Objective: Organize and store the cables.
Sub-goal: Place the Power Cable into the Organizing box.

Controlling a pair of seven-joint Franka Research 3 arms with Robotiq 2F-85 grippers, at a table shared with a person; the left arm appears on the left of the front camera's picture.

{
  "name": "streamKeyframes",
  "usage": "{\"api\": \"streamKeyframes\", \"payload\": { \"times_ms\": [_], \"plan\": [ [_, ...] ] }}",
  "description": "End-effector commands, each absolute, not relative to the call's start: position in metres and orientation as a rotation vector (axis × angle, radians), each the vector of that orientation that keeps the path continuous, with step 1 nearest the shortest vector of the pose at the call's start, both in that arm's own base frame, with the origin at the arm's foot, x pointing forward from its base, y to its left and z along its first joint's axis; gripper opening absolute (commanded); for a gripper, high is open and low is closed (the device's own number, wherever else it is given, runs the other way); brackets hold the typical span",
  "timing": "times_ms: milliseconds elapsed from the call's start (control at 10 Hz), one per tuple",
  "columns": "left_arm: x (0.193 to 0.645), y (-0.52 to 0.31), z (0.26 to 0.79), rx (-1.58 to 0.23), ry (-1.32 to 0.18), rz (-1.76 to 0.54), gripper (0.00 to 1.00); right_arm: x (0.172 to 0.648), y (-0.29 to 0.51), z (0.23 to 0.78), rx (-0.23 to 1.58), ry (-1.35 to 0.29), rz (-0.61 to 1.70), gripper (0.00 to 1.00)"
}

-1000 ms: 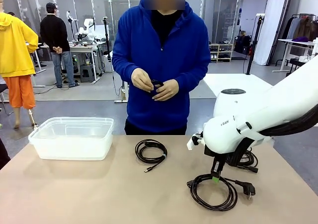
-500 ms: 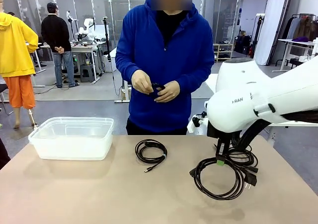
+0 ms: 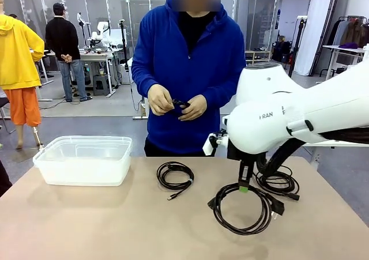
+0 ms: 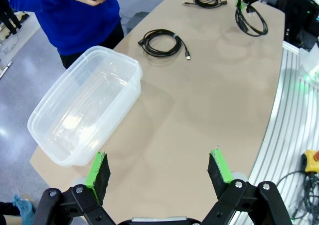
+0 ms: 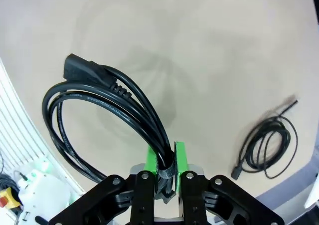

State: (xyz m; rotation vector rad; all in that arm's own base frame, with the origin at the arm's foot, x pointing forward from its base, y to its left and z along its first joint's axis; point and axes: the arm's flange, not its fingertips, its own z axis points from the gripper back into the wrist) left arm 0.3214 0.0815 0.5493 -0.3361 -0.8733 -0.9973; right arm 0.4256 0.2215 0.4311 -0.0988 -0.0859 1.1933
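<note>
The right pincer [image 3: 244,186] pinched 1 thick cable coil [image 3: 242,211], which hung over the worktop [image 3: 115,225]. The left pincer [image 4: 158,157] was spread wide. A thin coil [image 3: 174,176] lay at its 10 o'clock and a far coil [image 3: 282,184] at 2 o'clock. The clear tub [image 3: 81,173] looked empty, so nothing was stored yet.

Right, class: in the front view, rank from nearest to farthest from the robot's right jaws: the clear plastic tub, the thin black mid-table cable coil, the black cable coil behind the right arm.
1. Black cable coil, on the right, just beyond the jaws.
2. Thin black cable coil, in the middle.
3. Clear plastic tub, far left.
</note>
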Motion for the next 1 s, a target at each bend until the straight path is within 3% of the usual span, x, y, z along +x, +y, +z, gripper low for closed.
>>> {"api": "streamKeyframes", "payload": {
  "times_ms": [0,500,900],
  "plan": [
    [0.323,0.083,0.550,-0.351,-0.879,-1.015,1.00,0.437,0.260,0.438,-0.104,-0.059,1.196,0.00],
    [0.323,0.083,0.550,-0.351,-0.879,-1.015,1.00,0.439,0.410,0.423,-0.022,0.024,1.352,0.00],
    [0.323,0.083,0.550,-0.351,-0.879,-1.015,1.00,0.429,0.451,0.394,-0.049,0.040,1.364,0.00]
  ]
}}
